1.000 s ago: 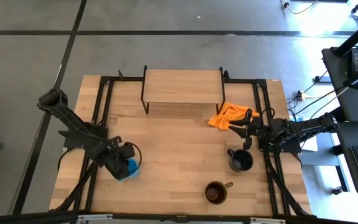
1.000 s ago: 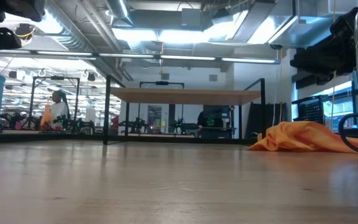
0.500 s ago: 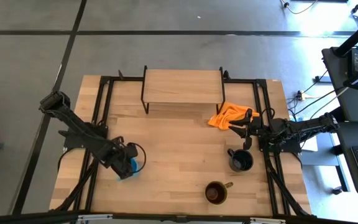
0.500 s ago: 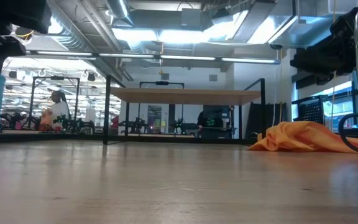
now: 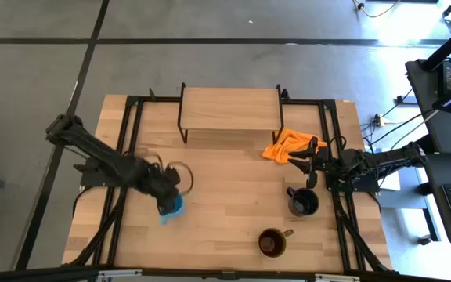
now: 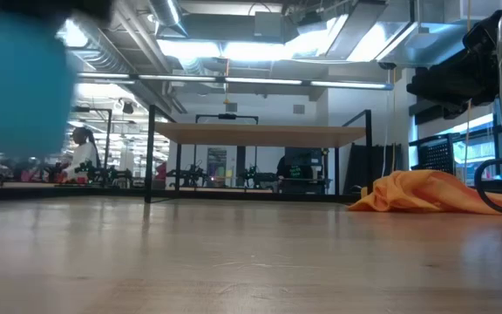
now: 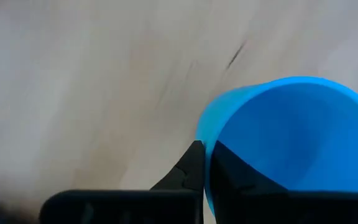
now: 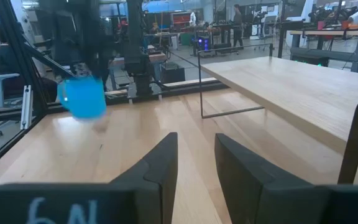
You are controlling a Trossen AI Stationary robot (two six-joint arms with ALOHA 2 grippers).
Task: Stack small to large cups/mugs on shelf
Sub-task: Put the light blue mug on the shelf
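While the blue mug (image 5: 172, 205) hangs above the left part of the table (image 5: 225, 219), the left gripper (image 5: 165, 196) holds it, one finger (image 7: 188, 171) outside the wall and the other inside the rim. In the low view the mug (image 6: 20, 83) is clear of the table top. The shelf (image 5: 229, 109) stands at the far edge in the middle, and the wood between mug and shelf is bare and free for moving. The black mug (image 5: 304, 202) stands on the right part of the table, and the brown mug (image 5: 272, 242) stands near the front edge, both well apart from the blue one. An orange cloth (image 5: 286, 145) lies just beside the right end of the shelf. The right gripper (image 5: 300, 160) waits near this cloth, behind the black mug, with a narrow gap between its fingers (image 8: 157, 165).
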